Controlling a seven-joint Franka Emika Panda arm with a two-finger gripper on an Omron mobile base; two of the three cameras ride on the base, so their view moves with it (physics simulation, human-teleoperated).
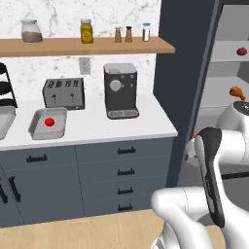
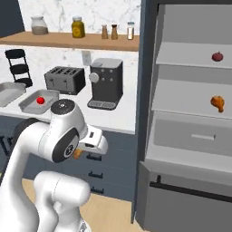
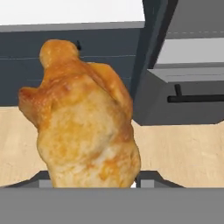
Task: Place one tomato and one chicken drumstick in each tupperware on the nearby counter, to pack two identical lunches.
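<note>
Drumstick (image 3: 83,118) meat sits right in front of the hand camera, golden and lumpy, its thin bone end toward 12 o'clock and its fat end down at 6 o'clock where the claw's tips rise on either side of it; the claw (image 2: 78,153) is closed on this drumstick, and in the right base view a bit of orange peeks out under the white hand. The hand hangs in front of the dark blue-grey drawers (image 1: 125,172), below the edge of the white counter (image 1: 146,124), over a pale wooden floor (image 3: 183,153).

On the counter, a grey tray (image 1: 35,127) holds one red tomato (image 1: 49,122) near its middle. A second tray (image 1: 5,121) lies just beside it toward 9 o'clock, cut off by the picture edge, so what it holds cannot be told. Behind the trays stands a dark toaster (image 1: 63,93), and a black coffee machine (image 1: 120,90) stands toward 3 o'clock from it. Jars and shakers line a wooden shelf (image 1: 97,46) above.

To the right, pale grey shelves (image 2: 190,59) stand open. Another tomato (image 2: 217,56) rests on the upper shelf and another drumstick (image 2: 218,103) on the shelf below it, both toward the far right, well apart from the hand.
</note>
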